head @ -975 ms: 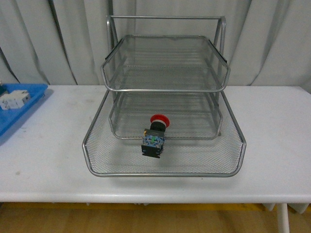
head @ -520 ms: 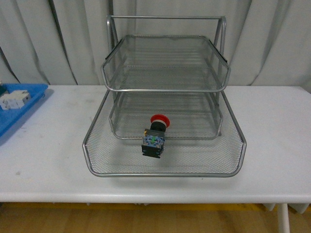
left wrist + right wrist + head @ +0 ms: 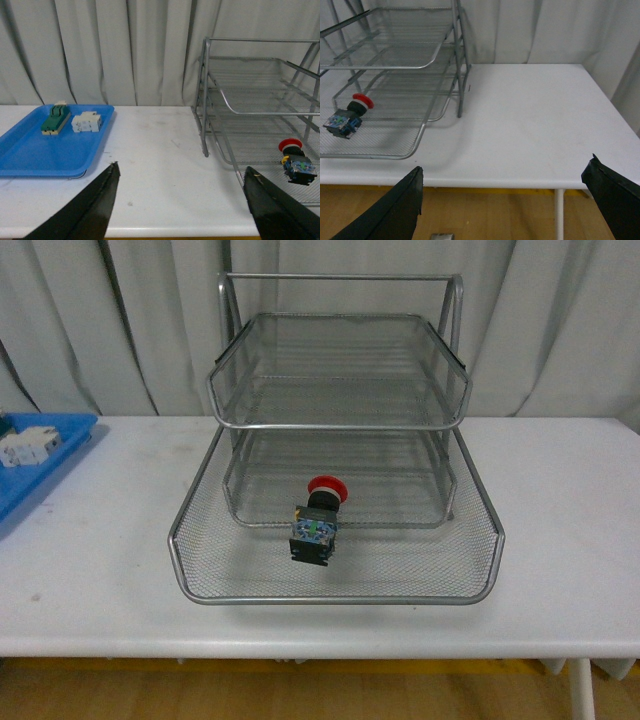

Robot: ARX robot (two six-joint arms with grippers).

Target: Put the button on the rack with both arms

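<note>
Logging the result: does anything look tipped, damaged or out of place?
Only the button: it lies on its side in the bottom tier of the rack, red cap toward the back. Nothing looks spilled or damaged.

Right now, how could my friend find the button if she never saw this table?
Look for the big silver wire rack in the middle of the white table. On its lowest, widest level lies the button, alone. Its red cap on a black body sets it apart from the white block and green part in the blue tray.
</note>
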